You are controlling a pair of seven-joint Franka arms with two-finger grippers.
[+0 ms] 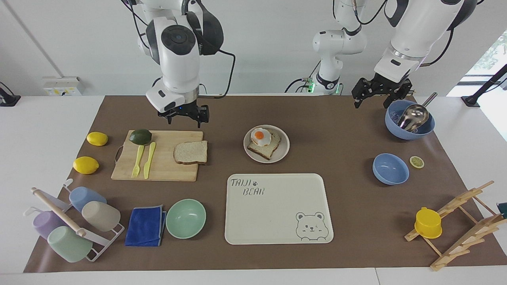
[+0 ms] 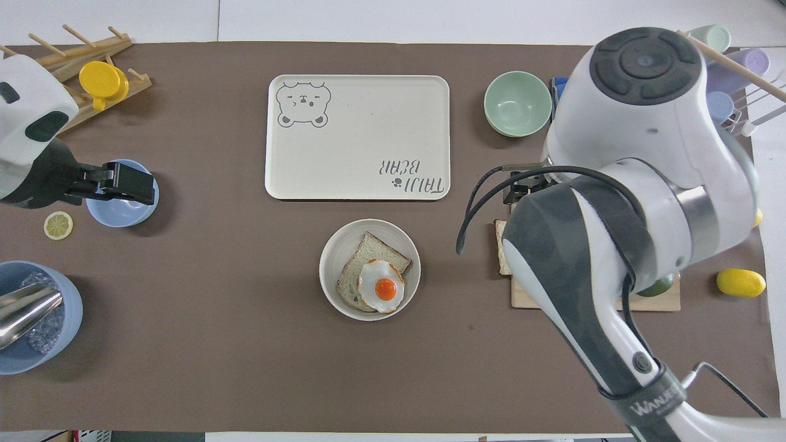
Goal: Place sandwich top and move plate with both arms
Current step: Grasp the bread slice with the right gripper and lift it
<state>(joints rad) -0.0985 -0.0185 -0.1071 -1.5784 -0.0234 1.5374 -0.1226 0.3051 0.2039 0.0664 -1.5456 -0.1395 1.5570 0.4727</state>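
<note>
The sandwich top (image 1: pixel 191 152), a plain bread slice, lies on the wooden cutting board (image 1: pixel 166 170) at its end toward the plate. In the overhead view the right arm hides all but a sliver of the slice (image 2: pixel 500 245). The round cream plate (image 1: pixel 283 152) sits mid-table with a toast slice and fried egg (image 1: pixel 260 136) on it; its rim also shows in the overhead view (image 2: pixel 331 258). My right gripper (image 1: pixel 185 117) is open and empty, raised over the board's far edge beside the slice (image 2: pixel 522 187). My left gripper (image 1: pixel 371 102) is open and empty, waiting raised by the small blue bowl (image 1: pixel 410 128).
The "Taiji Bear" tray (image 1: pixel 277 206) lies just farther from the robots than the plate. A mint bowl (image 1: pixel 186 217), blue cloth (image 1: pixel 145 225) and cup rack (image 1: pixel 67 225) stand beside it. An avocado (image 1: pixel 140 136), fork and knife share the board. Two lemons (image 1: pixel 86 164) lie toward the right arm's end.
</note>
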